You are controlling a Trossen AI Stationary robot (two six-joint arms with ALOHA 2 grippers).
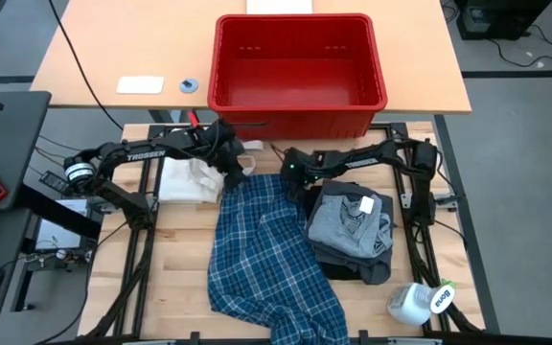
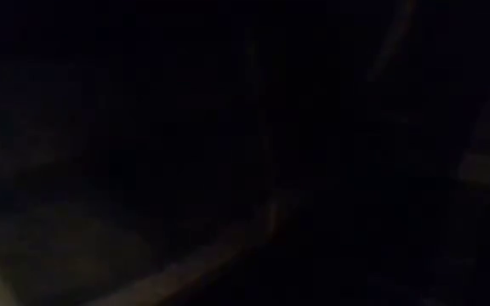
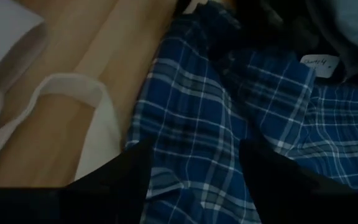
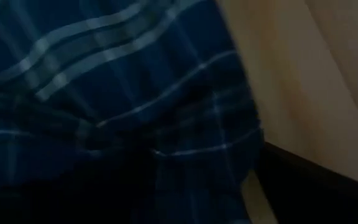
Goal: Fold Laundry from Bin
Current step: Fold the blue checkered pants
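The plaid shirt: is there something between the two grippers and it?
Nothing visible is. The plaid shirt lies spread on the table, and both the left gripper and the right gripper are at its far edge, near the bin. The left wrist view shows open fingers directly over the cloth.

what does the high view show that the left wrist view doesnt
Only the high view shows the red bin, empty, beyond the work surface, both arms, the whole stack of grey garments, and a white bottle at the near right corner. Only the left wrist view shows the left gripper up close, its fingers parted over the shirt's edge, and the cream cloth's strap loops. Both show the blue plaid shirt spread out, the cream cloth beside it, and a white label on a grey garment.
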